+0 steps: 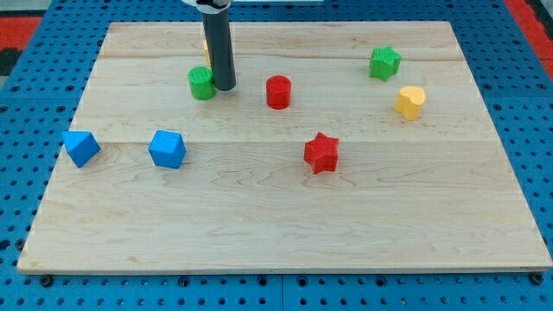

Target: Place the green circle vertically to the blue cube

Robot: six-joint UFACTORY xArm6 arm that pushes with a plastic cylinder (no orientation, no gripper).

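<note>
The green circle [200,83] lies on the wooden board at the view's upper left. My tip [225,87] stands right beside it, touching or almost touching its right side. A blue cube [167,149] sits below the green circle, slightly to the left. A second blue block [80,147] lies further left near the board's left edge. A yellow block is mostly hidden behind the rod [205,43].
A red cylinder [278,92] lies right of my tip. A red star [321,153] sits at the middle. A green star [384,63] and a yellow block [411,101] are at the upper right. The wooden board [276,233] rests on a blue pegboard.
</note>
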